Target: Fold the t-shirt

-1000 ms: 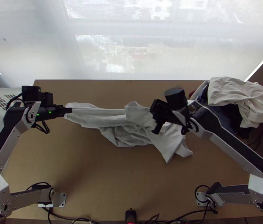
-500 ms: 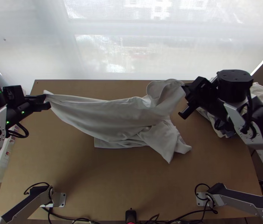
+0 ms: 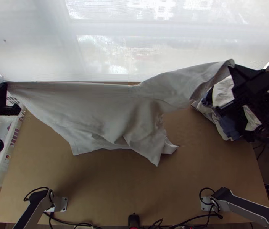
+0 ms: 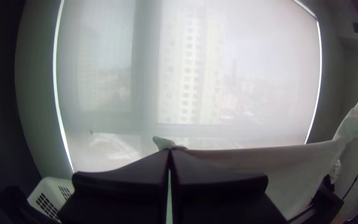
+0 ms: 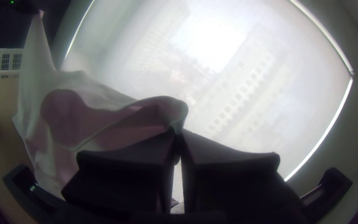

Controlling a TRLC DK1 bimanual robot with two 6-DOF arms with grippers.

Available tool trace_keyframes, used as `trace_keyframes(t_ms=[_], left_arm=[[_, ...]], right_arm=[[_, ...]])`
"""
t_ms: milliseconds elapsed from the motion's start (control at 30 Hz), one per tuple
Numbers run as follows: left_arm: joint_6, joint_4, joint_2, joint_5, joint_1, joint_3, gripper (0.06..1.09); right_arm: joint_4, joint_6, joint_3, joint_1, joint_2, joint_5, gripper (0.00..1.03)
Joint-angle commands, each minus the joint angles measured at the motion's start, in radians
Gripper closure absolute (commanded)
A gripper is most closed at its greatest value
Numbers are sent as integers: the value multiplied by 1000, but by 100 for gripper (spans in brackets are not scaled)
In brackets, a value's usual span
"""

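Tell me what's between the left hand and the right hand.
The pale t-shirt: it spans the whole stretch from the left hand to the right hand, held by both, as the top view shows.

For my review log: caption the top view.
Left gripper and right gripper hold a pale t-shirt between them over the wooden table.

top: high, steeply down | wrists: close, facing apparent blind (image 4: 237, 83) | shared: t-shirt (image 3: 92, 110)
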Motion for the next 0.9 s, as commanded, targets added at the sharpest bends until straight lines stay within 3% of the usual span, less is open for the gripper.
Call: trace_keyframes(t_ms=[0, 567, 867], left_arm=[[21, 103, -87, -2, 86, 50, 105], [36, 124, -178, 4, 85, 185, 105], [37, 69, -231, 110, 85, 185, 105]], right_arm=[[113, -116, 39, 3, -93, 45, 100], [169, -196, 142, 4, -223, 45, 100], [75, -105, 157, 3, -283, 20, 100]])
